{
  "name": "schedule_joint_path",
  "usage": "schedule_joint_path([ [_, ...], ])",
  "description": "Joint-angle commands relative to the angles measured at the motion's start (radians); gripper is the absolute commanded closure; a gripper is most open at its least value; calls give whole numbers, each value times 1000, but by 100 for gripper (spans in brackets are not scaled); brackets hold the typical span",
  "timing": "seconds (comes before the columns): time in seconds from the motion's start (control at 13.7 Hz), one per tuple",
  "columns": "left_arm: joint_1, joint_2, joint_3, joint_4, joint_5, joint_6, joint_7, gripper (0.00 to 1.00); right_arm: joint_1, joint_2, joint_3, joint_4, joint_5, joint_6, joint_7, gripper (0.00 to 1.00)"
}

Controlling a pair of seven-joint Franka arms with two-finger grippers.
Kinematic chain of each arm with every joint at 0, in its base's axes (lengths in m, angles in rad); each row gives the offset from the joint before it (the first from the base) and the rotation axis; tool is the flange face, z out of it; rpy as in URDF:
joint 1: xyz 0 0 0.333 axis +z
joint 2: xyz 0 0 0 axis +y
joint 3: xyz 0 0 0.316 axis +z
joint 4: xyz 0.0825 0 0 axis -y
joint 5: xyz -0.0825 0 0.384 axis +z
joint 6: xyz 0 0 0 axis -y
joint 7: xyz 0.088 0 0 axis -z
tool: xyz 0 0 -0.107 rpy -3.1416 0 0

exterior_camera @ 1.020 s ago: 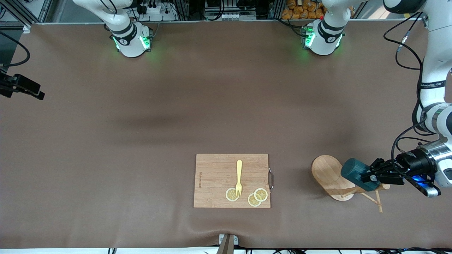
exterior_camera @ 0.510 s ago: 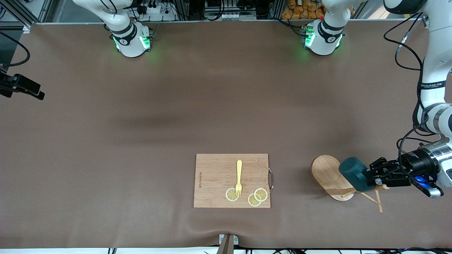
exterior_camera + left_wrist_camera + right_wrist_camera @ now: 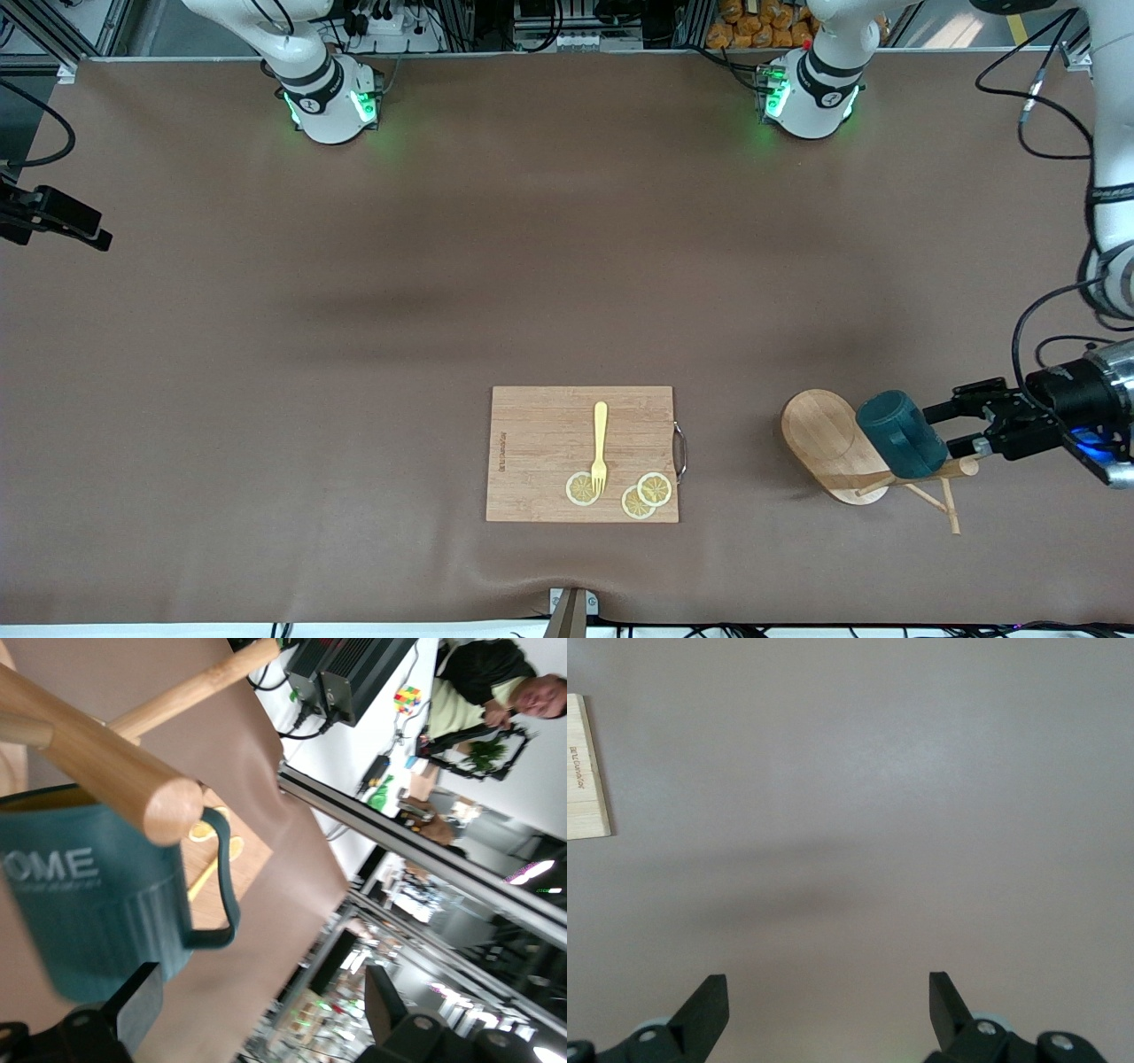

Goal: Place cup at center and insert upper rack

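Note:
The dark teal cup rests against the round post of the wooden mug tree, which stands upright near the left arm's end of the table. My left gripper is open and empty, just beside the cup and apart from it. In the left wrist view the cup with its loop handle shows under the post's end, close to one finger of the left gripper. My right gripper is open and empty, high over bare table.
A rectangular wooden cutting board with a yellow fork and three lemon slices lies near the front camera at mid-table. Its edge shows in the right wrist view. Brown cloth covers the table.
My left gripper has opened, let go of the cup and drawn back toward the left arm's end. The cup stays against the mug tree's post. The right arm waits.

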Motion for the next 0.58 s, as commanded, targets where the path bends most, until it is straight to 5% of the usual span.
schedule_joint_path([
  [0.0, 2, -76, -6, -24, 142, -7, -1, 0, -13, 4, 4, 13, 19, -11, -11, 0],
  [0.51, -16, -209, -179, -27, 735, 13, 1, 0, -14, 4, 4, 13, 19, -11, -11, 0],
])
